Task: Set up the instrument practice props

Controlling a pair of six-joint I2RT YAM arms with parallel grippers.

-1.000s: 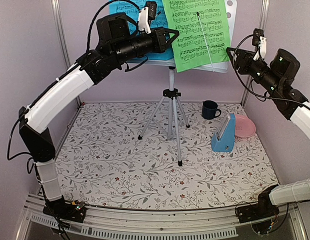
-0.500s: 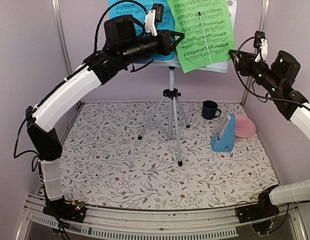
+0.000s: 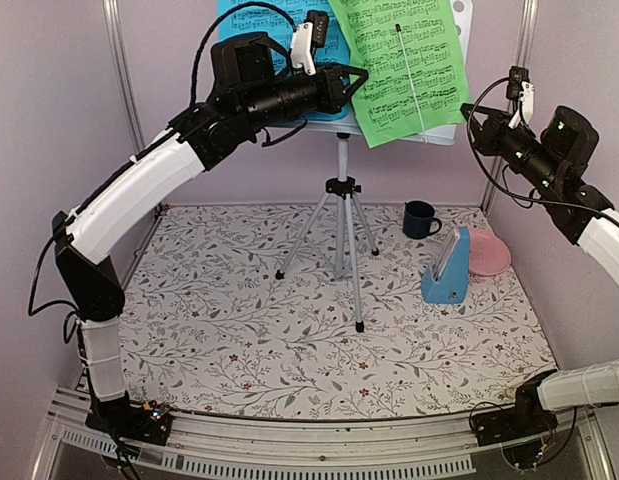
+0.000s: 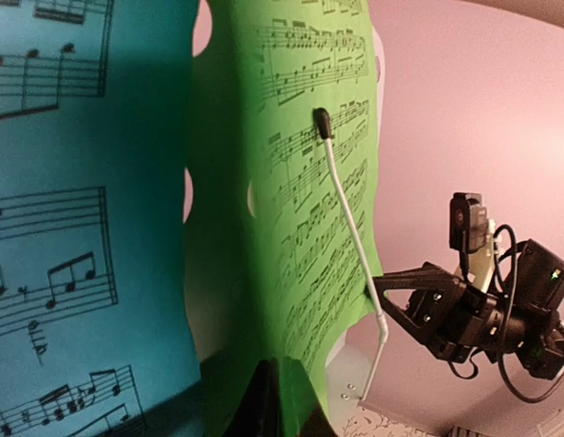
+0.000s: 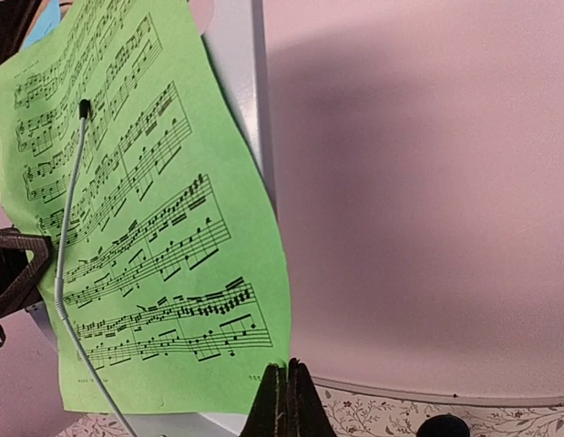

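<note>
Swinging rightward and slightly lower than a second ago, the left arm carries its left gripper point(image 3: 361, 78) against the left edge of the green music sheet point(image 3: 389, 100), which now leans more steeply, and the right gripper point(image 3: 467, 108) has gone from half-open to closed. On the floral table point(image 3: 239, 330) the music stand point(image 3: 340, 187) stands upright on its tripod, with the blue music sheet point(image 4: 81, 228) on the left of its desk and the green one overlapping it under a thin white wire point(image 3: 409, 75). Left jaws pinch the green sheet's lower left edge. Right jaws meet at its lower right corner; whether paper is caught there I cannot tell. Near the stand's right, the metronome point(image 3: 449, 270) stands just beside the pink plate point(image 3: 489, 255), with the mug point(image 3: 420, 219) behind.
</note>
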